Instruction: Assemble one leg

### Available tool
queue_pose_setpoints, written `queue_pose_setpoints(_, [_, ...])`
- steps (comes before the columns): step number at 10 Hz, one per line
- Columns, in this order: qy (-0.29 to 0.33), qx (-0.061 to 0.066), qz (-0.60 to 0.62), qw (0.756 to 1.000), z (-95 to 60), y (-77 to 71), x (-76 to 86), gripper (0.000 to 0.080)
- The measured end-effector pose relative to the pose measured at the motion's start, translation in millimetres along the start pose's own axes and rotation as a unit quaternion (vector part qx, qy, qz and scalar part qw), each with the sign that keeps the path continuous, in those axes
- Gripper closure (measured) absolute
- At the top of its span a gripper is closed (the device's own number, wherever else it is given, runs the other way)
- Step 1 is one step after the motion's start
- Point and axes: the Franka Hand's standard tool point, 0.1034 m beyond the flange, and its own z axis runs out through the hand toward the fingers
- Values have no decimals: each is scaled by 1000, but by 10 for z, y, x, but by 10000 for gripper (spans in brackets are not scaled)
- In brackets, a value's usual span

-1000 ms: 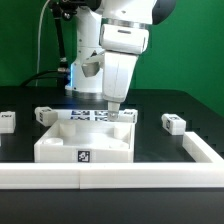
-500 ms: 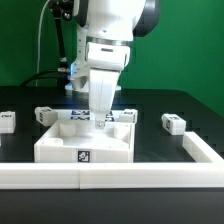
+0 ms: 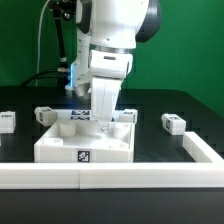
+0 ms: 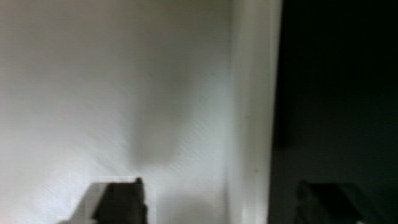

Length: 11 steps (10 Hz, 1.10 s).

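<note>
Over the panel's back edge, gripper: the dark-fingered two-finger gripper (image 3: pixel 105 121) of the white robot arm (image 3: pixel 110 50) sits lower than a second ago. It has swung from the exterior view's right toward the middle of the large flat white plastic panel with square recesses (image 3: pixel 60 148).
Fingers: in the wrist view the two dark fingertips (image 4: pixel 118 203) stand wide apart, with the panel's blurred upright edge between them and nothing pinched.
Nearest leg: the small white rectangular plastic nearest leg (image 3: pixel 129 116) with a black-and-white tag lies just beside the gripper, on the exterior view's right, where it lay before.
Other legs: two left legs (image 3: pixel 46 115) and (image 3: pixel 8 120) and a right leg (image 3: pixel 173 122) lie on the black table (image 3: pixel 20 142), unmoved.
Hidden: the marker board (image 3: pixel 80 116) behind the panel is now partly covered by the gripper. The wrist view is out of focus, half white and half dark. Whether the fingertips touch the panel cannot be told.
Edges: a long white rail (image 3: pixel 150 178) bounds the front and turns back along the exterior view's right.
Room: bare table lies between the panel and the right leg.
</note>
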Motion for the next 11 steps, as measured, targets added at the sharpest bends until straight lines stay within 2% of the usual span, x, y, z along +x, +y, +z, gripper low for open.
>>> queue_pose_setpoints(1, [0,0,0,1000,0,0,-1,518])
queue_pose_setpoints(2, [0,0,0,1000,1,-1,-1,665])
queue_pose_setpoints(3, [0,0,0,1000,1,-2,-1,665])
queue_pose_setpoints(4, [0,0,0,1000,1,-1,-3,742])
queue_pose_setpoints(9, [0,0,0,1000,1,-1,-4,742])
queue_pose_setpoints(11, [0,-2,-71,997,-7,44,-69,742])
